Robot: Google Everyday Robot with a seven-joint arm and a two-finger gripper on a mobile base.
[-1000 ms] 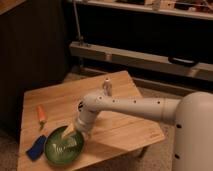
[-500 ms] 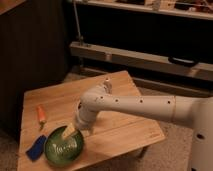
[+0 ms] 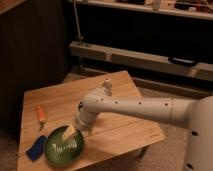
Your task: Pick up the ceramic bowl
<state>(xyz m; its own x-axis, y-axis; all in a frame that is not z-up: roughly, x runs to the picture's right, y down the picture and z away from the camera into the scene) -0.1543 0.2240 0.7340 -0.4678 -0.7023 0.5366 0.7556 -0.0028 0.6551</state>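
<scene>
Camera view takes in a wooden bench (image 3: 55, 97) in a dim room, with the ceramic bowl (image 3: 63, 148) resting on it close to the front edge, toward the left corner as pictured. It is wide, shallow and glossy green, with pale glare in its well. The robot's white arm (image 3: 135, 106) reaches in from the right and bends down toward the bowl, and the hand (image 3: 70, 131) sits at the bowl's far-right rim, low over it or touching it; I cannot tell which, nor whether the hand is open or closed. A flat blue sponge-like piece (image 3: 36, 149) lies just beside the bowl on its left, and a small orange item (image 3: 41, 115) lies behind the bowl, a little apart. Judged as glazed ceramic, the bowl should be stiff, fairly heavy for its size, slick under the pads and liable to chip or crack if dropped or knocked on the bench. Its plate-like shape leaves no side wall to squeeze, so the rim is the place to take hold, pinched from inside and outside where the hand already is. Gripped at one edge, it will likely tip and may slide, so a firm pinch and a slow lift seem wise.
</scene>
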